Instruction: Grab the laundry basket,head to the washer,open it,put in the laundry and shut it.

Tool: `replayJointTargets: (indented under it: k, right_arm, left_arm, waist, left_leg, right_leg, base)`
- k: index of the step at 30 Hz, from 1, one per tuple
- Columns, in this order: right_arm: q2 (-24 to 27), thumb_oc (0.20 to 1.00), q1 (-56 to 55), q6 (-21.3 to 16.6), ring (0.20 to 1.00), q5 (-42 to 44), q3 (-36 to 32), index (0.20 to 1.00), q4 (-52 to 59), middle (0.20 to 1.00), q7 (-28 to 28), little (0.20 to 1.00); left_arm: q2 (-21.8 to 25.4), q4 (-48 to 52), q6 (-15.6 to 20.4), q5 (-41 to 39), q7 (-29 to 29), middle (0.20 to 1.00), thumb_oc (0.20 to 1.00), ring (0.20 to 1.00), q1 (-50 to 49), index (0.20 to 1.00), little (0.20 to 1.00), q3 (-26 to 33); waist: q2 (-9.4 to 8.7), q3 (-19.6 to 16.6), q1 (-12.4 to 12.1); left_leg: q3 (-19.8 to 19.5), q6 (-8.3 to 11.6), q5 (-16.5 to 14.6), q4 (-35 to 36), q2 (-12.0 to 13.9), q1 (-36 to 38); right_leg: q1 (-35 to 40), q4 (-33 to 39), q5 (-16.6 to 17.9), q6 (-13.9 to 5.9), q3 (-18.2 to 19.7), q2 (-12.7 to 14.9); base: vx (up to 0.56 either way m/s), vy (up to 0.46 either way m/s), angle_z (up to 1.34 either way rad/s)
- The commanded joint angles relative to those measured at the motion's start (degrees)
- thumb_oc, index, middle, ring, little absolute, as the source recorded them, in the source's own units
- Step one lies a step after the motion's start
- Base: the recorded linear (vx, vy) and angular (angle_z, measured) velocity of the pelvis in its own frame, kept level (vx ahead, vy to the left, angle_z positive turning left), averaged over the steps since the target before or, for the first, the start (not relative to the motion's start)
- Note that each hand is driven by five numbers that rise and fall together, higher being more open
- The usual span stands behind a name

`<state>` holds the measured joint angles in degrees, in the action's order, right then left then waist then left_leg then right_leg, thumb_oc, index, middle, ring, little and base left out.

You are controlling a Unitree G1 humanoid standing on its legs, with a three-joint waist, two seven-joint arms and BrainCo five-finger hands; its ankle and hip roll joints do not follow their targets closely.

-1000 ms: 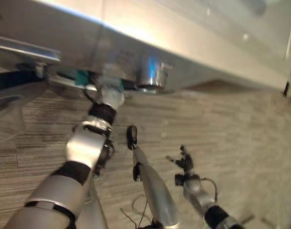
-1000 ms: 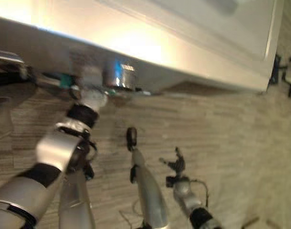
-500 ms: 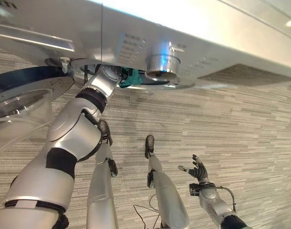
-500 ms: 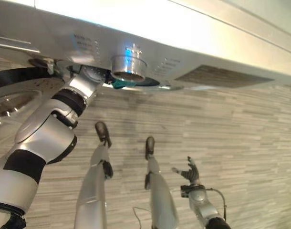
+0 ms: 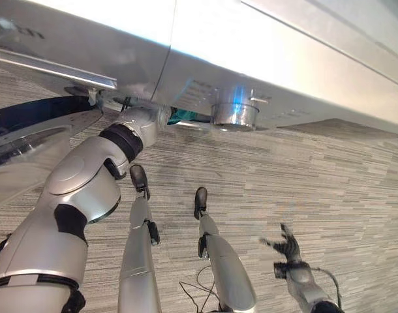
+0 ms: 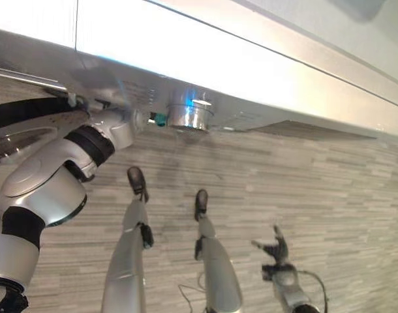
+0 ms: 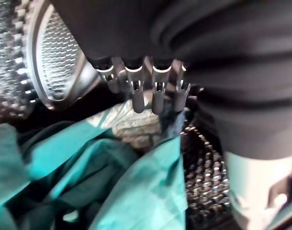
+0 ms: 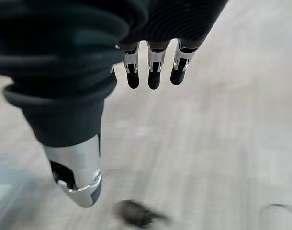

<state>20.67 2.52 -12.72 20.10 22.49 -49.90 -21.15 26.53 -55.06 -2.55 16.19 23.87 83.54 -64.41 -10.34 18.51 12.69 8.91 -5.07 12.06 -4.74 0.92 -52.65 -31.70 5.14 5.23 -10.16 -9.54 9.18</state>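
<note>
Left hand (image 7: 146,91) deep inside the washer drum (image 7: 50,67), fingers hanging fairly straight, tips just above the teal laundry (image 7: 136,191) and not closed on it. Crumpled, glossy teal cloth heaped in folds against the perforated metal drum wall; no clear long axis or heading to read. From the head view, a sliver of teal peeking out of the washer (image 5: 251,59) opening beside the silver dial (image 5: 235,114), glass door (image 5: 29,150) swung open. Right hand (image 5: 287,251) low over the striped carpet (image 5: 329,176), fingers spread, holding nothing.
</note>
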Motion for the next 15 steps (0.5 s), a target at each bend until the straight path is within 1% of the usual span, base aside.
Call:
replayJointTargets:
  k: [1, 3, 4, 5, 6, 9, 10, 12, 13, 14, 15]
  right_arm:
    - [4.3, 1.000, 0.8, -0.3, 1.000, 2.2, -6.8, 1.000, 3.4, 1.000, -0.5, 1.000]
    - [3.5, 1.000, 0.7, 0.4, 1.000, 2.4, -7.4, 1.000, 3.1, 1.000, 0.0, 1.000]
    - [2.8, 1.000, 0.1, 0.8, 1.000, 2.4, -7.5, 1.000, 3.1, 1.000, 0.7, 1.000]
    - [2.3, 1.000, -0.4, 1.0, 1.000, 2.4, -7.8, 1.000, 3.0, 1.000, 1.1, 1.000]
    - [2.4, 1.000, -0.5, 1.0, 1.000, 2.4, -7.6, 1.000, 3.1, 1.000, 1.1, 1.000]
    - [0.8, 1.000, -2.0, 1.4, 1.000, 2.1, -8.4, 1.000, 3.2, 1.000, 1.6, 1.000]
    - [-1.1, 1.000, -2.7, 2.0, 1.000, 1.8, -8.8, 1.000, 2.7, 1.000, 1.8, 1.000]
    - [-0.8, 1.000, -3.0, 2.0, 1.000, 1.8, -8.5, 1.000, 2.8, 1.000, 1.7, 1.000]
    - [-3.6, 1.000, -2.8, 2.3, 1.000, 1.4, -8.7, 1.000, 0.5, 1.000, 1.7, 1.000]
    - [-3.4, 1.000, -2.9, 2.3, 1.000, 1.4, -8.4, 1.000, 0.5, 1.000, 1.7, 1.000]
    - [-4.0, 1.000, -2.8, 2.1, 1.000, 1.4, -8.1, 1.000, -0.7, 1.000, 1.8, 1.000]
  left_arm:
    - [-2.9, 10.0, 6.8, 2.1, -2.7, 1.000, 1.000, 1.000, 23.3, 1.000, 1.000, 3.0]
    - [0.2, 15.7, 8.6, -0.2, -5.4, 1.000, 1.000, 1.000, 20.5, 1.000, 1.000, 2.8]
    - [5.1, 22.2, 10.5, -2.3, -7.3, 1.000, 1.000, 1.000, 15.0, 1.000, 1.000, 3.3]
    - [7.5, 25.0, 11.3, -2.7, -8.2, 1.000, 1.000, 1.000, 12.4, 1.000, 1.000, 3.2]
    - [7.9, 25.4, 11.2, -2.7, -8.3, 1.000, 1.000, 1.000, 12.1, 1.000, 1.000, 3.3]
    - [15.0, 34.9, 13.1, -6.1, -12.7, 1.000, 1.000, 1.000, -0.5, 1.000, 1.000, 4.7]
    - [17.2, 39.9, 13.0, -10.1, -14.8, 1.000, 1.000, 1.000, -11.1, 1.000, 1.000, 8.6]
    - [17.5, 40.5, 12.8, -10.0, -15.0, 1.000, 1.000, 1.000, -11.8, 1.000, 1.000, 9.2]
    - [17.4, 46.0, 14.8, -13.5, -13.9, 1.000, 1.000, 1.000, -29.1, 1.000, 1.000, 17.8]
    - [17.6, 46.4, 14.7, -13.4, -14.0, 1.000, 1.000, 1.000, -29.9, 1.000, 1.000, 18.4]
    - [16.7, 48.2, 15.7, -13.7, -12.8, 1.000, 1.000, 1.000, -35.7, 1.000, 1.000, 21.5]
  waist:
    - [3.26, 2.3, -1.5]
    - [4.22, 2.4, -2.5]
    - [5.06, 2.6, -3.3]
    - [5.35, 2.8, -3.8]
    - [5.35, 2.7, -3.6]
    - [6.24, 3.5, -5.2]
    - [6.43, 4.1, -6.2]
    - [6.59, 3.8, -5.8]
    - [6.68, 4.6, -8.0]
    - [6.81, 4.5, -7.6]
    - [6.84, 4.6, -8.2]
  left_leg:
    - [-2.9, 4.43, -10.1, 1.2, 1.6, 7.9]
    - [-3.0, 4.44, -10.1, 1.0, 1.4, 8.0]
    - [-3.0, 4.60, -10.1, 0.7, 1.4, 8.3]
    - [-3.0, 4.68, -10.0, 0.7, 1.5, 8.4]
    - [-3.0, 4.70, -10.0, 0.7, 1.5, 8.4]
    - [-3.1, 5.04, -9.8, 0.0, 1.7, 9.3]
    - [-3.3, 5.15, -9.8, -0.6, 1.8, 9.6]
    - [-3.4, 5.18, -9.8, -0.6, 1.8, 9.7]
    - [-4.1, 5.51, -9.6, -1.5, 2.1, 10.7]
    - [-4.2, 5.55, -9.6, -1.5, 2.2, 10.8]
    - [-4.5, 5.69, -9.6, -1.7, 2.3, 11.3]
  right_leg:
    - [0.4, -7.3, -1.1, 1.33, 0.3, -0.6]
    - [0.3, -7.7, -1.9, 1.60, 0.2, -0.5]
    - [0.3, -8.3, -3.0, 1.93, 0.1, -0.5]
    - [0.3, -8.5, -3.3, 2.02, 0.0, -0.5]
    - [0.3, -8.5, -3.4, 2.03, 0.0, -0.5]
    - [0.6, -10.0, -4.9, 2.64, -0.1, -0.6]
    - [0.9, -11.3, -6.0, 3.26, -0.2, -0.7]
    - [0.9, -11.4, -6.1, 3.29, -0.2, -0.7]
    - [1.5, -13.3, -8.2, 4.58, -0.5, -1.1]
    - [1.6, -13.4, -8.3, 4.62, -0.6, -1.1]
    - [2.0, -14.0, -9.1, 5.02, -0.9, -1.2]
  base:
    - [0.00, 0.024, -0.04]
    - [0.00, 0.039, -0.05]
    - [-0.01, 0.043, -0.07]
    - [-0.01, 0.029, -0.06]
    - [0.00, 0.000, 0.00]
    - [-0.04, 0.010, 0.01]
    - [-0.06, -0.004, -0.06]
    - [-0.05, -0.028, -0.02]
    - [-0.06, -0.050, 0.08]
    - [-0.08, -0.064, 0.12]
    - [-0.06, -0.054, 0.06]
